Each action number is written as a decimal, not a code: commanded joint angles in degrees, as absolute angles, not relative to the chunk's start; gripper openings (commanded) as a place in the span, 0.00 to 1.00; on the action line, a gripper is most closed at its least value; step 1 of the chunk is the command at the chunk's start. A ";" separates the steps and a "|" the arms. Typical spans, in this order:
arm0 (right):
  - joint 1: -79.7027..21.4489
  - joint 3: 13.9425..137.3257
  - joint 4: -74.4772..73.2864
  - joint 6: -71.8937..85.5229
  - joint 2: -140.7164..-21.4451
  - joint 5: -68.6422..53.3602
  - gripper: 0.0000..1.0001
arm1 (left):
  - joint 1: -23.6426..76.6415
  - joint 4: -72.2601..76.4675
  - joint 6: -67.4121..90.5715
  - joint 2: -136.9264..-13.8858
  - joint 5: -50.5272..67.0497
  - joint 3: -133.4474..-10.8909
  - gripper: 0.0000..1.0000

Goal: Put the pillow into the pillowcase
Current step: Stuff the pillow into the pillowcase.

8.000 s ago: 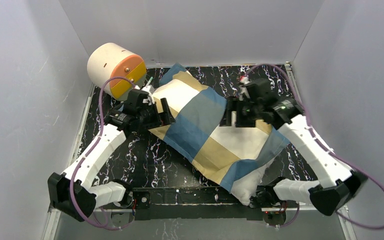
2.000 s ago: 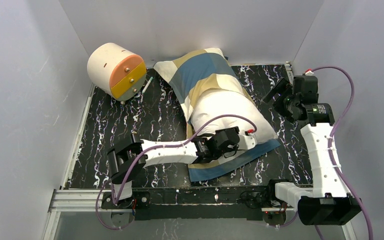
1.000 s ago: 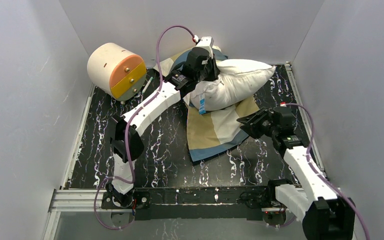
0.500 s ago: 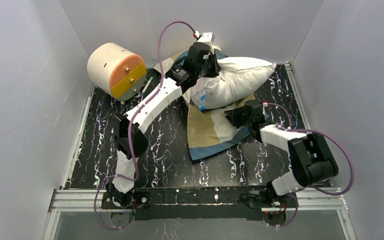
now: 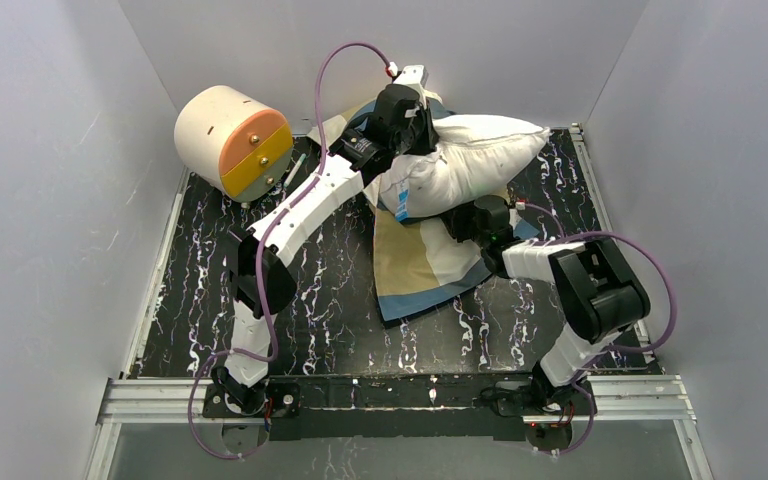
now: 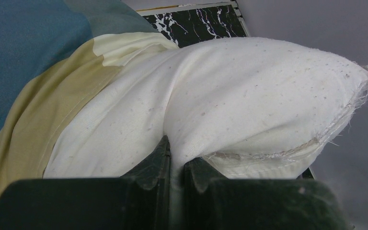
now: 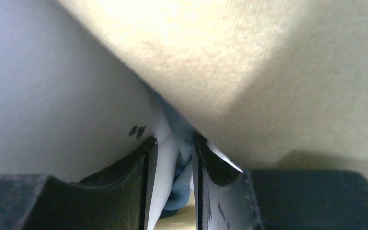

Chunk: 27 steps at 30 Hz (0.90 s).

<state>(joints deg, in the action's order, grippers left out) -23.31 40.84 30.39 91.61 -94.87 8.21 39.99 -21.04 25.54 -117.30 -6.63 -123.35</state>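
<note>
Left claw (image 6: pixel 175 154): jaws drawn together, clamped on a pinched fold of the pillow (image 5: pixel 475 160) near its frayed corner seam. The left arm reaches to the far side of the tabletop (image 5: pixel 320 285) and holds that end of the pillow raised. The pillow sits at the far centre, lying across the far part of the pillowcase (image 5: pixel 415 265) and almost wholly outside it. The pillowcase lies mostly flat on the tabletop, its tan, cream and blue blocks spreading toward the near side, with a further blue and tan portion bunched behind the pillow's left end. Right claw (image 7: pixel 173 139): positioned at the pillow's near underside, over the pillowcase. Its jaws stand a narrow gap apart with a strip of white and blue cloth between them; I cannot tell whether that cloth is gripped or which item it belongs to. A cream-and-orange cylinder (image 5: pixel 230 138) stands at the far left corner, well apart from the pillow.
</note>
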 commanded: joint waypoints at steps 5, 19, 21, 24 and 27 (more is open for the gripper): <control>-23.99 46.50 38.16 94.46 -104.34 11.82 0.45 | 36.12 -19.19 24.82 -116.07 -15.07 -123.16 0.00; -20.04 34.40 40.22 60.87 -86.65 0.96 0.01 | 34.20 -18.51 22.63 -115.11 -17.80 -118.67 0.00; -18.54 30.50 42.96 56.27 -81.22 -3.36 0.01 | 34.06 -18.37 22.79 -115.47 -17.98 -117.14 0.00; -16.42 28.69 41.66 49.71 -74.51 -9.98 0.01 | 34.01 -18.06 23.11 -115.75 -18.00 -115.01 0.00; -14.87 26.81 43.03 46.35 -70.60 -15.58 0.01 | 34.01 -17.80 22.70 -116.04 -18.73 -112.28 0.00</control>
